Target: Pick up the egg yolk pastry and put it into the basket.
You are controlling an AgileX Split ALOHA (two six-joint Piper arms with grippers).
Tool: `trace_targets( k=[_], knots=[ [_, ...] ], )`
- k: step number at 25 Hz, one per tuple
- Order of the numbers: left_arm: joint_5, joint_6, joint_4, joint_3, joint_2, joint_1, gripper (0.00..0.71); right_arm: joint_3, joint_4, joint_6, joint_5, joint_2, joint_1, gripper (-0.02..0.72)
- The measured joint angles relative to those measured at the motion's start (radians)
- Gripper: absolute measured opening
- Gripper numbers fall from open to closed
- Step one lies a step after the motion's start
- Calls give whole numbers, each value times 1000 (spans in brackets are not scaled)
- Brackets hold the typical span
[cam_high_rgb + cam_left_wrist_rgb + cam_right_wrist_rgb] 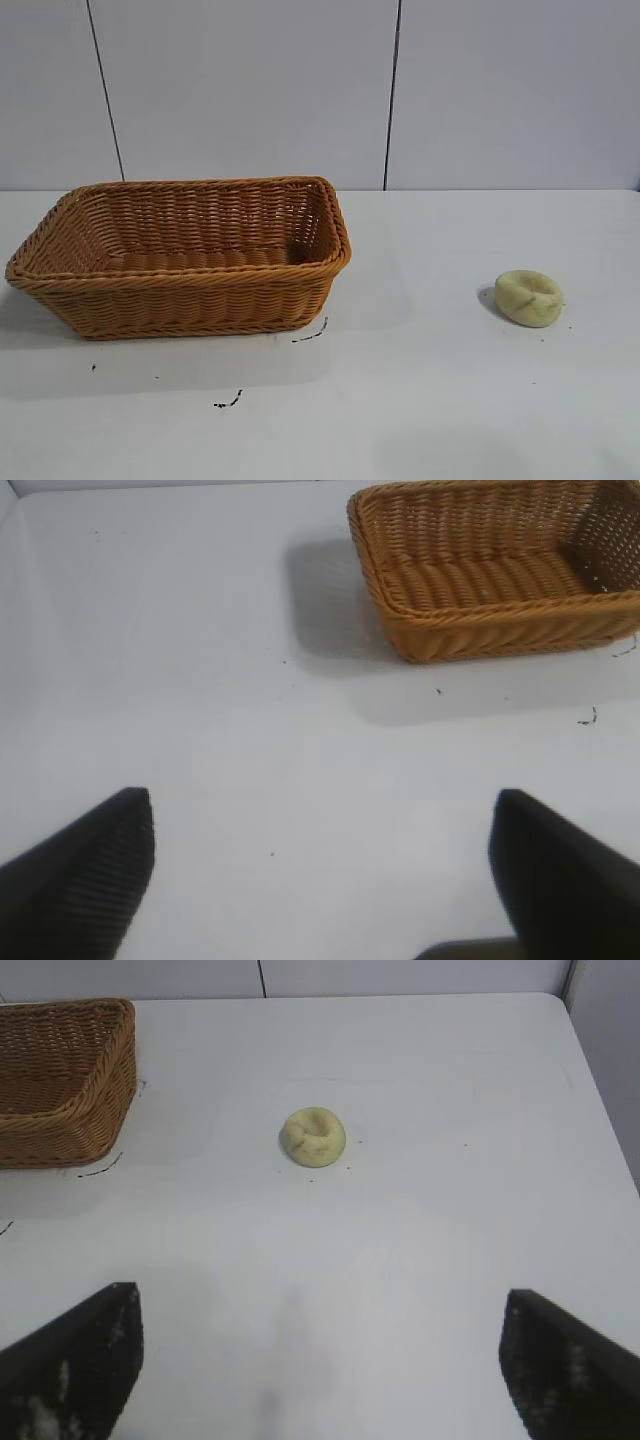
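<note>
- Egg yolk pastry [529, 297] on the table [450, 400], well apart from the basket [180, 255], on the right arm's side; untouched.
- Right gripper [320, 1360] spread wide, hovering short of the pastry; left gripper [320, 875] likewise spread, idle.
- Centre over the pastry, descend straight, pinch gently; probably soft.

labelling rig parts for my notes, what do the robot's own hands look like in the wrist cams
Only the fingertips show. The left hand has two black wedge-shaped fingers with a fine ribbed texture. The right hand has the same black wedge fingers, speckled with whitish scuff marks. No cables, labels or arm links are visible.
</note>
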State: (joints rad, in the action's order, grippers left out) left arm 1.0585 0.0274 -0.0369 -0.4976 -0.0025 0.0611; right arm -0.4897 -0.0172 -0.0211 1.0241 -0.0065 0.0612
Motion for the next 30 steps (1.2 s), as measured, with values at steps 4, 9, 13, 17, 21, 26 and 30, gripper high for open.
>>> trace_targets(
  k=[4, 9, 13, 17, 21, 26, 30],
  knots=[
    [0, 0, 0, 0, 0, 0, 693, 0, 0, 0, 0, 0, 0, 696],
    [0, 0, 0, 0, 0, 0, 693, 0, 0, 0, 0, 0, 0, 696],
    [0, 0, 0, 0, 0, 0, 693, -1, 0, 0, 3, 7, 0, 696],
    [0, 0, 0, 0, 0, 0, 693, -40, 0, -3, 6, 133, 0, 696],
    [0, 0, 0, 0, 0, 0, 693, -122, 0, -16, 5, 353, 0, 696],
    [0, 0, 0, 0, 0, 0, 693, -262, 0, -16, 1, 669, 0, 696],
    [0, 0, 0, 0, 0, 0, 693, -383, 0, -16, -2, 947, 0, 696]
  ],
)
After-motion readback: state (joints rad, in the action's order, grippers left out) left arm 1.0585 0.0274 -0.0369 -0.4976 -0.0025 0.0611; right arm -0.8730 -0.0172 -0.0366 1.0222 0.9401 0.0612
